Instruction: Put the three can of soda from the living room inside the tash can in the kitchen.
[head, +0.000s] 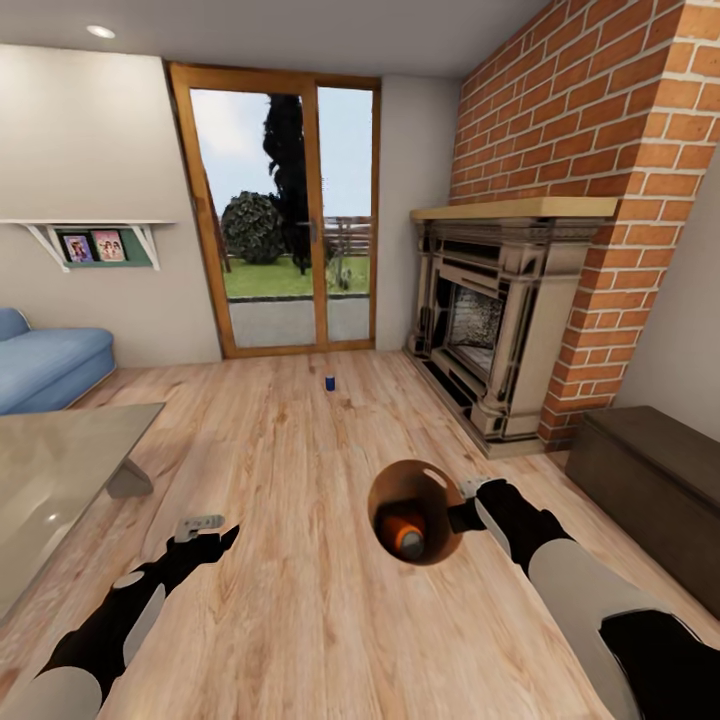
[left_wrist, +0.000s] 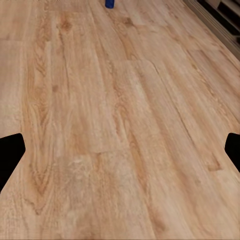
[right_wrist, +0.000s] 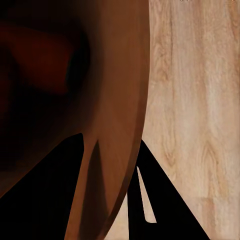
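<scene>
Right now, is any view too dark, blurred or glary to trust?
Head view: evenly lit, sharp, pale sheen on the glass table. Left wrist view: floor clear, blue can cut by the frame edge. Right wrist view: bin interior near-black, soft-edged.

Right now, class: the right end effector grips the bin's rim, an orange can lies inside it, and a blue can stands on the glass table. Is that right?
Not quite. The blue can stands on the floor, as the head view shows. The right end effector does grip the bin's rim, with the orange can inside.

Pale grey arm shells, black joints, small grey-tipped tools.
</scene>
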